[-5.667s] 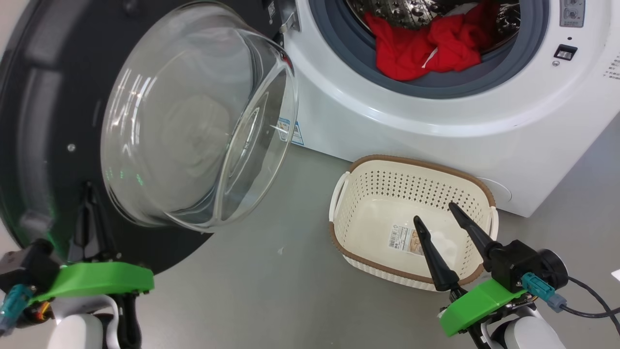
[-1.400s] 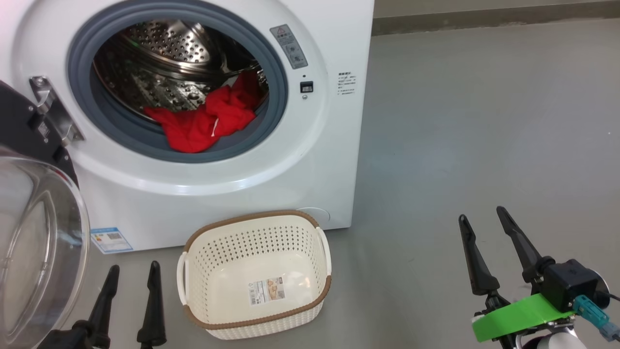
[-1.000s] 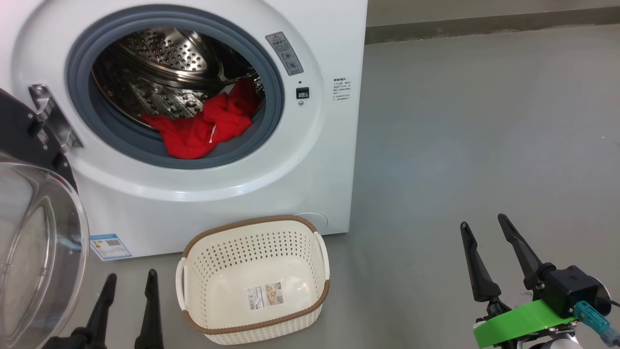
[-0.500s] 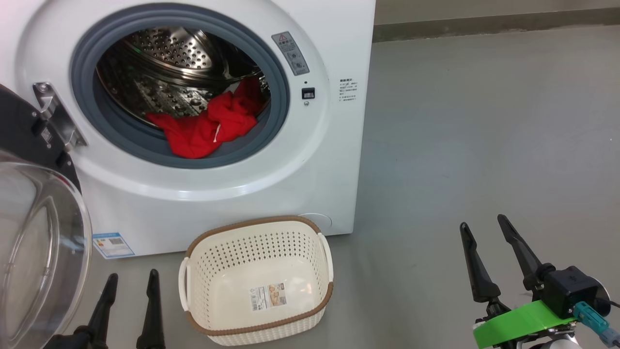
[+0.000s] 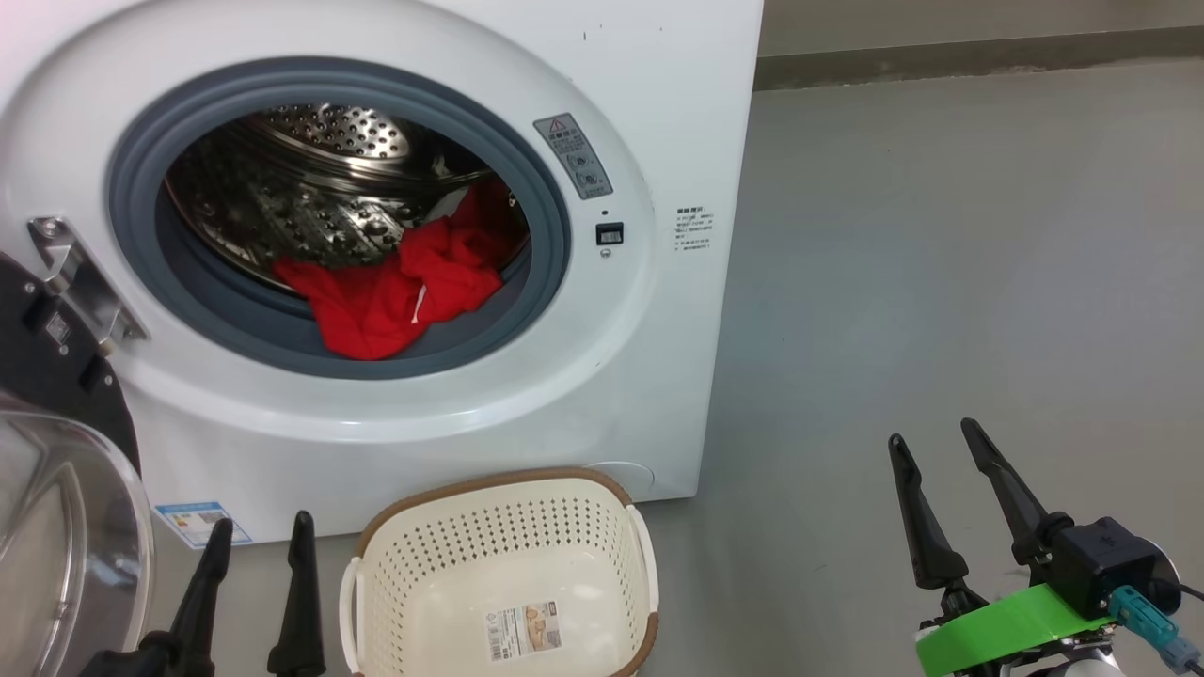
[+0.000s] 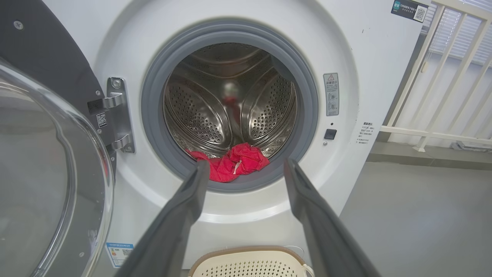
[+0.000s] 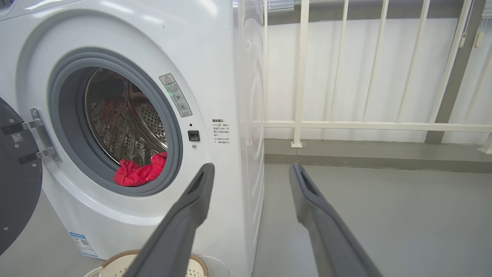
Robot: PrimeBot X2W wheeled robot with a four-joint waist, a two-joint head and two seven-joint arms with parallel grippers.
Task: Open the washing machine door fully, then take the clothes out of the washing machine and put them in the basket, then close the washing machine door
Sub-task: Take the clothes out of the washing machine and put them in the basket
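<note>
Clothes [image 5: 390, 296], bright red soft fabric, sit at front lip of big white front-loading washing machine [image 5: 658, 113]. Left tool [image 5: 263, 522] & right tool [image 5: 931, 432] both released, empty, out in front of it. Risk: shallow pinch drops fabric beside cream perforated plastic basket [image 5: 499, 484] at machine's foot.

Bright, even light left faint shadows on the floor [image 5: 941, 282]. Glare flecked the drum [image 5: 320, 141] and the washing machine door [image 6: 46, 173] at nine o'clock. Wrist views bowed at their edges; the near jaws seemed slightly blurred.
</note>
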